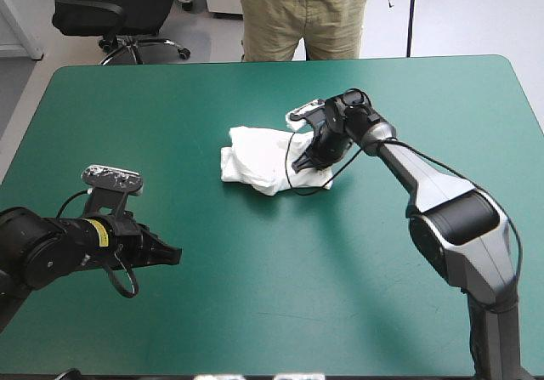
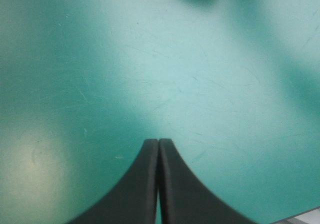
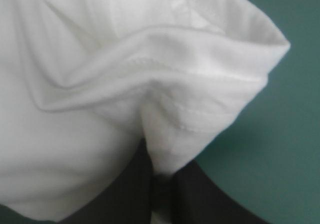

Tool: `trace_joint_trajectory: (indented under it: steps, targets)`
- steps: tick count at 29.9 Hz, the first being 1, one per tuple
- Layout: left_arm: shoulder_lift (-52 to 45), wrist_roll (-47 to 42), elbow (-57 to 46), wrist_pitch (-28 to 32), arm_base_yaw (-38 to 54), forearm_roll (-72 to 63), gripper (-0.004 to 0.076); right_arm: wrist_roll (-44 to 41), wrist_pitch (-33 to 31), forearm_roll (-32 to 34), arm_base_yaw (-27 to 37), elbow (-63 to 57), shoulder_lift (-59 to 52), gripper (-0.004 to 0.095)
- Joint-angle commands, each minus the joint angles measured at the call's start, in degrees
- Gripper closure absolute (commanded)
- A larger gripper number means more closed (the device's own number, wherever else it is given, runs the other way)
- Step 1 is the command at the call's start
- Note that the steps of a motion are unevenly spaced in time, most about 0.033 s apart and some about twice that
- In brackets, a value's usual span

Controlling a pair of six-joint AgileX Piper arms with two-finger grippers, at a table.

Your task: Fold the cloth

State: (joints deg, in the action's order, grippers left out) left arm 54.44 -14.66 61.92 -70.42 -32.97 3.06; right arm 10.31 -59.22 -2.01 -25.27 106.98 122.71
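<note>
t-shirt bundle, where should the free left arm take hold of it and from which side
Take the T-shirt by its free left end, where the folded edge lies thick, coming in low from the left side of the table. The right gripper pinches the right end. The left gripper has its fingers shut, so they would likely need opening first.

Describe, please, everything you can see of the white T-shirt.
The T-shirt is white, soft-looking fabric, a wrinkled folded bundle lying near the middle of the teal-green table. Stacked layers and a stitched hem show up close. The right gripper, all but shut, pinches a fold at the edge nearest that arm.
</note>
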Motion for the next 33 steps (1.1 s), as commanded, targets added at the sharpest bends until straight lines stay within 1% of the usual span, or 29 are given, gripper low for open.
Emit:
trace_joint_trajectory:
  steps: [1, 4, 6, 10, 14, 22, 25, 28, 31, 33]
  targets:
    - [-0.6, -0.7, 1.4, 0.0, -0.1, -0.5, 0.0741, -3.4, 3.8, 9.0, 2.5, -8.4, -9.5, 0.0924]
    - [-0.6, -0.7, 1.4, 0.7, -0.1, -0.7, 0.0741, -6.3, 6.1, 14.4, 5.7, -16.4, -15.2, 0.0925]
    - [-0.6, -0.7, 1.4, 1.4, -0.1, -1.1, 0.0741, -6.9, 6.3, 16.1, 8.3, -20.2, -18.2, 0.0925]
    - [-0.6, -0.7, 1.4, 3.3, -0.1, -1.6, 0.0741, -7.0, 6.6, 16.1, 15.3, -26.4, -23.6, 0.0925]
    - [-0.6, -0.2, 1.4, 4.6, -0.1, -1.6, 0.0741, -7.1, 6.6, 16.1, 22.9, -30.0, -27.2, 0.0925]
    - [-0.6, -0.1, 1.4, 4.9, -0.1, -1.6, 0.0741, -7.3, 5.1, 16.1, 36.5, -31.4, -31.3, 0.0925]
    - [-0.6, -0.1, 1.4, 4.9, -0.1, -1.6, 0.0741, -7.3, 5.0, 15.3, 39.6, -31.4, -31.8, 0.0925]
    - [-0.6, -0.1, 1.4, 4.9, -0.1, -1.6, 0.0741, -7.3, 4.9, 15.2, 41.2, -31.4, -31.8, 0.0925]
    - [-0.6, 0.0, 1.4, 4.9, -0.1, -1.6, 0.0741, -7.3, 4.7, 14.8, 41.3, -31.4, -31.8, 0.0924]
    - [-0.6, 0.6, 1.4, 5.0, -0.1, -1.6, 0.0741, -6.8, 4.3, 13.1, 41.3, -31.4, -31.7, 0.0889]
